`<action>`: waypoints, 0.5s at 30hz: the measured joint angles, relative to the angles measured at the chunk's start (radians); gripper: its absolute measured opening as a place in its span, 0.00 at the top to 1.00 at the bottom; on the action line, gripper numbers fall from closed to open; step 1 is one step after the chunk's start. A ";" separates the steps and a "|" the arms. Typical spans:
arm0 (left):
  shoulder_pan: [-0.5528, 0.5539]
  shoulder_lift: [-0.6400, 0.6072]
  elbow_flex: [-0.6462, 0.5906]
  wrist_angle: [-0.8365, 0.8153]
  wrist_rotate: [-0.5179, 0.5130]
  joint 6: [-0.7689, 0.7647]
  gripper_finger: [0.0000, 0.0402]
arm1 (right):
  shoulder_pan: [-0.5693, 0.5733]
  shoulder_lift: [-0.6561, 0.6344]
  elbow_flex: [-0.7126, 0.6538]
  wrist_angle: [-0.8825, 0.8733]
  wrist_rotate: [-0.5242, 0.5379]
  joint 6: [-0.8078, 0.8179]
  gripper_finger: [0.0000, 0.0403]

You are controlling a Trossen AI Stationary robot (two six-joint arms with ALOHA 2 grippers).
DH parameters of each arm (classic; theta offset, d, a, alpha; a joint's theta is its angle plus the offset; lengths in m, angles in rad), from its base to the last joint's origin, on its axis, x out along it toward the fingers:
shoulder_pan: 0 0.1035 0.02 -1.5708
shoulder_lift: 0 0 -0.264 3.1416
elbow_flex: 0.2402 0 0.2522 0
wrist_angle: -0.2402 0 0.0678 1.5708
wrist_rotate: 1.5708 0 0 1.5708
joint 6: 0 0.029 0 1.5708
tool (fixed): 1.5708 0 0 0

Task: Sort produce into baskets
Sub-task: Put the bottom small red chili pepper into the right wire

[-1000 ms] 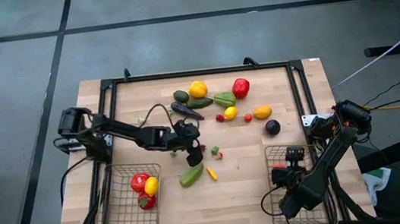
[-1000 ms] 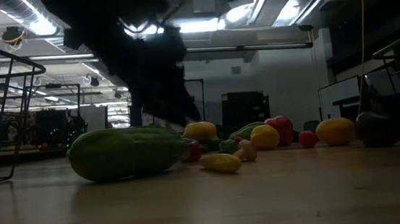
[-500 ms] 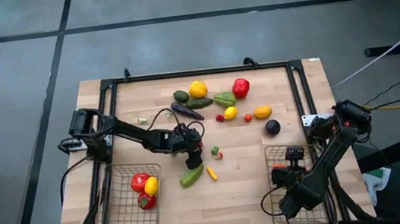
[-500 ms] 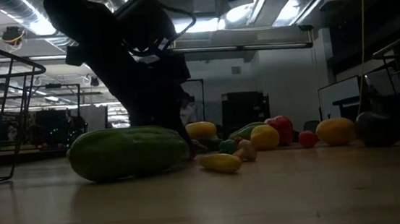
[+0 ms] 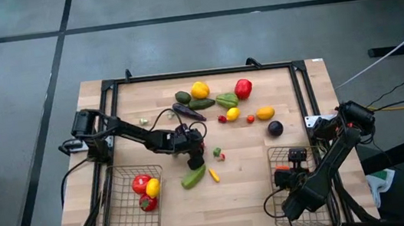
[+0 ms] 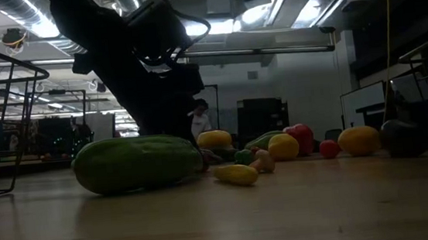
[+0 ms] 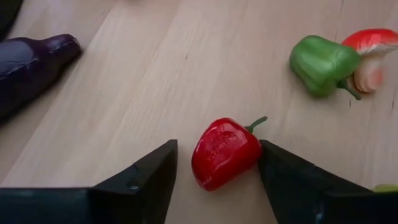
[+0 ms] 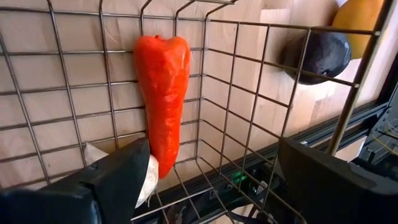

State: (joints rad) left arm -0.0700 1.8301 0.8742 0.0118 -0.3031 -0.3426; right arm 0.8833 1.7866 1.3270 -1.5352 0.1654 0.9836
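Note:
A small red pepper (image 7: 224, 152) lies on the table's wood between the fingers of my left gripper (image 7: 214, 168), which is open and tilted down near the table's middle (image 5: 195, 160). Close by rest a small green pepper (image 7: 323, 64), a red-and-white piece (image 7: 373, 56) and a purple eggplant (image 7: 31, 65). A green cucumber (image 5: 193, 178) lies just nearer. My right gripper (image 8: 211, 186) hangs open above the right basket (image 5: 283, 195), where a long red-orange pepper (image 8: 163, 93) lies on the mesh. The left basket (image 5: 122, 215) holds red and yellow pieces (image 5: 146, 188). My left gripper touches the red pepper with one finger only (image 7: 280, 168), against the pepper's side by the stem (image 7: 254, 146). The other finger (image 7: 155, 168) stands a little off the opposite side. The fingers slant down from the table's left side, and the pepper lies flat on the table.
More produce sits toward the far edge: a yellow pepper (image 5: 199, 90), a red pepper (image 5: 243, 88), green pieces (image 5: 226, 100), a lemon (image 5: 232, 113), an orange fruit (image 5: 264, 112) and a dark plum (image 5: 275, 128). A black frame (image 5: 197, 73) borders the table.
My left gripper has come down toward the table, next to the cucumber. The cucumber and the other pieces have kept their places.

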 joint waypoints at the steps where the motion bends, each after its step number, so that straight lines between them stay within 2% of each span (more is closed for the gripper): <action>1: 0.000 0.000 0.000 0.000 0.000 0.000 0.49 | 0.000 -0.005 0.000 0.001 0.000 0.003 0.13; 8: 0.000 0.000 0.000 0.001 0.014 -0.033 0.62 | 0.000 -0.105 0.000 0.040 0.027 0.047 0.13; 12: 0.000 -0.003 0.003 0.000 0.015 -0.036 0.65 | 0.000 -0.178 0.000 0.122 0.110 0.065 0.13; 15: 0.000 -0.003 0.017 0.000 0.016 -0.036 0.65 | 0.000 -0.222 0.000 0.195 0.217 0.065 0.13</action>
State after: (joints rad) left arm -0.0704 1.8267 0.8907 0.0116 -0.2872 -0.3790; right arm 0.8833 1.5647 1.3273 -1.3403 0.3826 1.0484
